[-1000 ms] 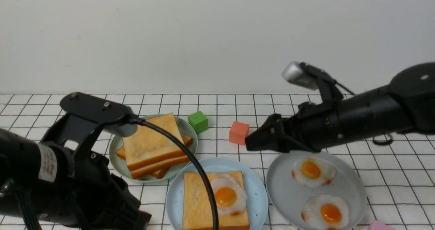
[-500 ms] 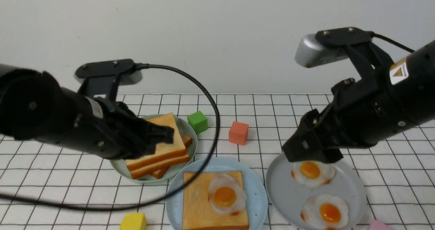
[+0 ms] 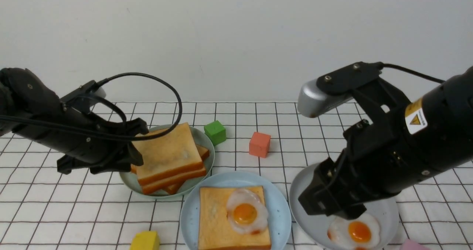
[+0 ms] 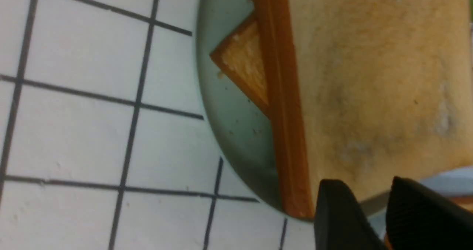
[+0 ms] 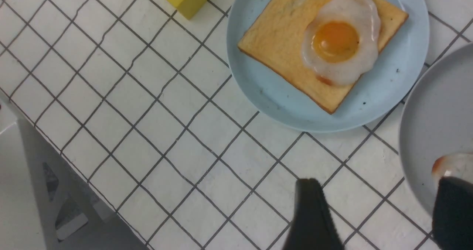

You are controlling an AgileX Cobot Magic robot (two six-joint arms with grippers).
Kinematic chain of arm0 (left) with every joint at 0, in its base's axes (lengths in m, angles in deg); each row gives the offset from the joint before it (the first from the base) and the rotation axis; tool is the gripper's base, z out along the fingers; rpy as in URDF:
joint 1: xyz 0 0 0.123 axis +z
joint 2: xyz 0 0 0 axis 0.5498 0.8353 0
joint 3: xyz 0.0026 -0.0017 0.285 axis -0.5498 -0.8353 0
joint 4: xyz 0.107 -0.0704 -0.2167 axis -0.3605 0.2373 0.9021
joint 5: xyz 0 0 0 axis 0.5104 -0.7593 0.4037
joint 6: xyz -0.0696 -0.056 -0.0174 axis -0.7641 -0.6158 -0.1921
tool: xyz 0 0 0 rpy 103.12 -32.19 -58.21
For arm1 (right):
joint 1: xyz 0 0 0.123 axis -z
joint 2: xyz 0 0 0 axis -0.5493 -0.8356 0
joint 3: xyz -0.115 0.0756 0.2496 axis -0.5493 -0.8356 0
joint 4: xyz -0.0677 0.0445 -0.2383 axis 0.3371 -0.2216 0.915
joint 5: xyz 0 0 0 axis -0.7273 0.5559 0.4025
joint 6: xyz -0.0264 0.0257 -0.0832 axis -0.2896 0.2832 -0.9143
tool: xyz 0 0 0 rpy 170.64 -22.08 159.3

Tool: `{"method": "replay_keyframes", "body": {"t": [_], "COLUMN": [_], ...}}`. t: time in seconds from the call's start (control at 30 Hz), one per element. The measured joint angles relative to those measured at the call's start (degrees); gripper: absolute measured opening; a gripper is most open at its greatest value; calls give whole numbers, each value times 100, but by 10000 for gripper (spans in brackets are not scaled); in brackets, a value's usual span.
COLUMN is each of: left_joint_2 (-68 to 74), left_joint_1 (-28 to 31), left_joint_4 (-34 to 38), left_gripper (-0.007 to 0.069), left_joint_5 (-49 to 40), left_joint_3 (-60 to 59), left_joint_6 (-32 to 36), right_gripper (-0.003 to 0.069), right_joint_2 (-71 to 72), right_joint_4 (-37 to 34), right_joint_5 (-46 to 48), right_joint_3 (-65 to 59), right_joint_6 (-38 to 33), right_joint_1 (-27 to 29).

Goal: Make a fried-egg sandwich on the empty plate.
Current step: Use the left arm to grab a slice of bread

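The left gripper (image 4: 371, 216) is just beside the left edge of the toast pile (image 3: 166, 154) on the green-grey plate (image 3: 208, 146). Its two fingers are a little apart, and nothing is between them. A yellow block (image 3: 145, 240) sits near the front. A green block (image 3: 215, 132) and a red block (image 3: 259, 144) sit farther back. In the front middle is the blue plate (image 3: 277, 209). On it lies one slice of toast (image 3: 214, 220) with a fried egg (image 3: 245, 215) on its right side. No top slice is on it yet. The right gripper (image 5: 384, 216) hangs over the edge of the grey plate (image 3: 388, 209), fingers wide apart, holding nothing. A second egg (image 3: 354, 230) lies on that plate.
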Motion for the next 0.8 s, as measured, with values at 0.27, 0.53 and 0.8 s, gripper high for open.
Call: {"method": "replay_keyframes", "body": {"t": [0.27, 0.53, 0.8], "left_joint_2": [488, 587, 493], "left_joint_1": [0, 0, 0], "left_joint_4": [299, 572, 573], "left_gripper": [294, 118, 1], "left_joint_5": [419, 493, 383], "left_joint_3": [16, 27, 27], "left_joint_6": [333, 659, 677], "right_gripper": [444, 444, 444], "right_joint_2": [0, 0, 0], "right_joint_4": [19, 20, 25], "right_joint_5": [0, 0, 100], "right_joint_3": [0, 0, 0], "right_joint_6": [6, 12, 18], "right_joint_1": [0, 0, 0]}}
